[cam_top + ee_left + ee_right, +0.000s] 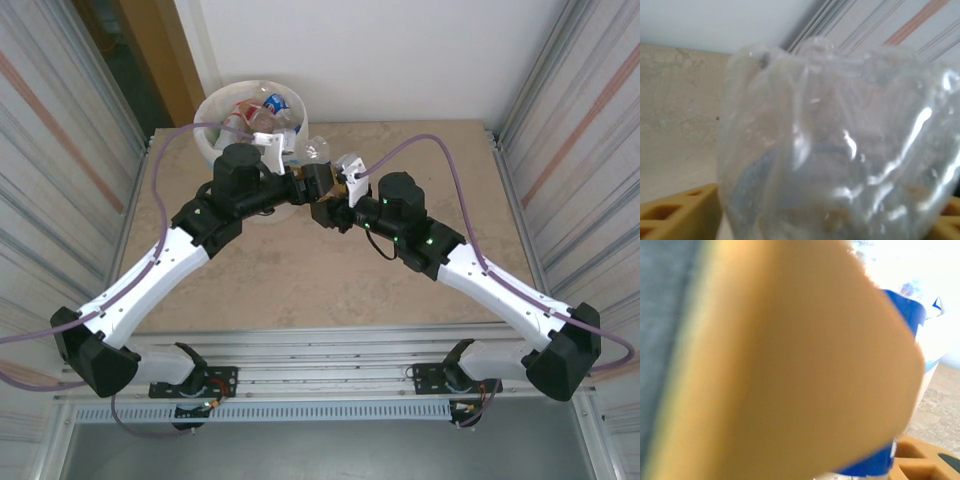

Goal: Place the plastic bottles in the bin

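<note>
Both arms are of matching build. The left arm (150, 270) and right arm (490, 280) each have 2 white link shells, joined by bulky black joint housings. Small green indicator lights show near the elbows and wrists. 1 purple-grey cable (432, 140) loops loose along each arm. The base mounts (195, 382) are black. The fingers (675, 212) are yellow-orange plastic, moulded with rectangular recesses.

Both arms bend inward; left gripper (325, 183) and right gripper (338, 208) nearly meet; right one closed.

The bottle (840, 150) was clear, its label (907, 315) blue; the bin (214, 108) cream-white; the table (300, 285) beige, marbled; the fingers (675, 215) yellow-orange.
</note>
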